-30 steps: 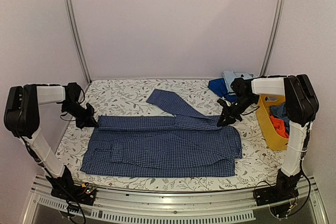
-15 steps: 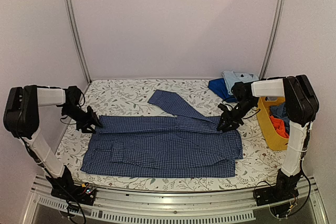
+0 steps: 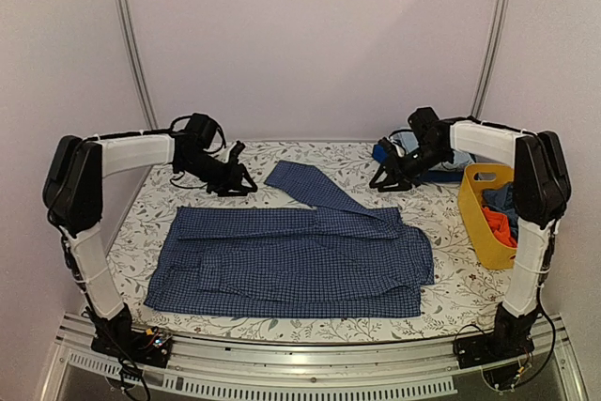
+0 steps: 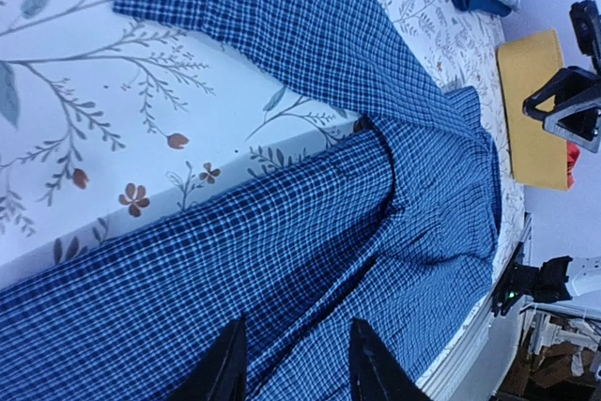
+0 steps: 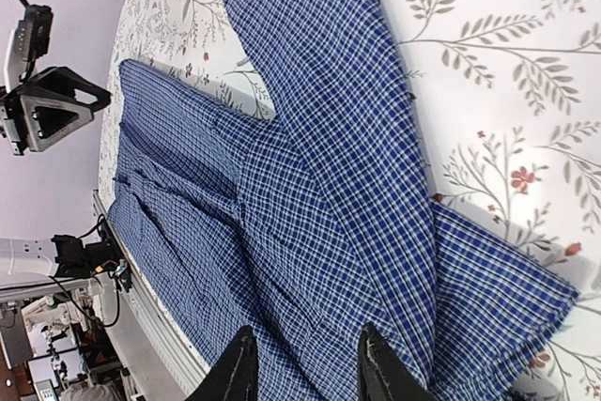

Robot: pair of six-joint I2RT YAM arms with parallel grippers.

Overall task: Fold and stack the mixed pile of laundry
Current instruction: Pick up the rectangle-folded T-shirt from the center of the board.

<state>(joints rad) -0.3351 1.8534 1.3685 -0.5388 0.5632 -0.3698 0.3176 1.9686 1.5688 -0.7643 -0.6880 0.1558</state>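
Observation:
The blue small-check shirt (image 3: 291,265) lies spread flat mid-table, one sleeve (image 3: 315,187) angled toward the back. My left gripper (image 3: 242,180) hangs open and empty above the table, behind the shirt's left side. My right gripper (image 3: 380,180) hangs open and empty behind its right side. The left wrist view shows the shirt (image 4: 357,185) below the open gripper (image 4: 296,373). The right wrist view shows the shirt (image 5: 310,185) below the open gripper (image 5: 308,373). A red-orange cloth (image 3: 498,224) lies in the yellow basket (image 3: 477,223).
A dark blue folded garment (image 3: 390,155) and a light blue one (image 3: 418,138) lie at the back right, behind the right arm. The yellow basket stands at the right edge and also holds a blue cloth (image 3: 502,199). Metal posts rise at both back corners.
Both grippers have left the shirt's upper corners, risen, and moved toward the back of the table. The shirt stays flat where it was.

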